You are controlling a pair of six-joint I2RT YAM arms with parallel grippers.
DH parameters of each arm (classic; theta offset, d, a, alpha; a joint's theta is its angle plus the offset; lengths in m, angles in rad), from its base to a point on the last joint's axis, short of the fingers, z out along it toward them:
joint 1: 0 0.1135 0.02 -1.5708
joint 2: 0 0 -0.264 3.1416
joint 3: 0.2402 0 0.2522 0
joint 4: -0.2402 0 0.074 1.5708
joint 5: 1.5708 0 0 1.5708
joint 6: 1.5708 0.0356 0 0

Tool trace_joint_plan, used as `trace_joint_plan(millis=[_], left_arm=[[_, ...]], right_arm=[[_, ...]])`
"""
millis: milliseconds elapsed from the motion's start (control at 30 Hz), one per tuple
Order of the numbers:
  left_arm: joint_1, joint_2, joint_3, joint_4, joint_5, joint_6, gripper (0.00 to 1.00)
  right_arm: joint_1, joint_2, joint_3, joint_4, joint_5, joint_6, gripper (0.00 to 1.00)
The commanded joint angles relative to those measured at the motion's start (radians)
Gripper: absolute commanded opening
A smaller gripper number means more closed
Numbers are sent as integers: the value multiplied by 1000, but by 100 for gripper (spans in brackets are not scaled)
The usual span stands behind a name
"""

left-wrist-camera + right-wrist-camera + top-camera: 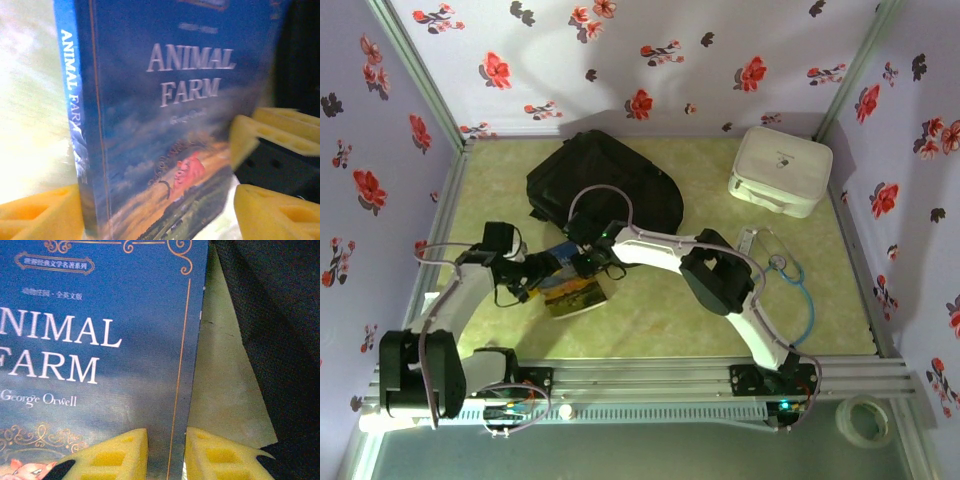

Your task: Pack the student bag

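On the tabletop (650, 320) the bag (610, 180) lies flat at the back centre, its near edge hidden under the arms. A white case (780, 170) sits well apart at the back right. The book (576, 292) is just in front of the bag, partly covered by both tools, its cover cut off in the wrist views. A stethoscope (798, 285) lies to the right. The left tool (156, 210) straddles the book, still open, though blurred. The right tool (166, 442) has fingers nearly together over the book's edge; whether they grip, I cannot tell.
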Motion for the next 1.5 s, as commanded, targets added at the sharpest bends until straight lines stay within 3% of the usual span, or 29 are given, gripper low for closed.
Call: trace_joint_plan(millis=[0,367,533,700,967,1133,1367,1467], left_arm=[[-2,-37,33,85,126,-10,62],[-3,25,-1,131,113,-13,38],[-2,7,41,50,36,16,19],[-3,-41,120,-53,-46,40,7],[-4,-120,290,-104,-95,45,3],[-25,-98,344,106,-31,-33,3],[-103,9,248,720,-48,-337,4],[-144,95,270,883,-61,-418,4]], right_arm=[[-19,7,-73,-8,-52,40,24],[-44,-52,-136,96,-117,83,23],[-48,-155,-166,182,-116,101,26],[-61,-300,-194,277,-126,133,36],[-159,-550,-414,424,9,262,60],[-248,-676,-562,524,1,349,74],[-389,-787,-704,686,-125,507,92],[-436,-804,-751,789,-192,605,98]])
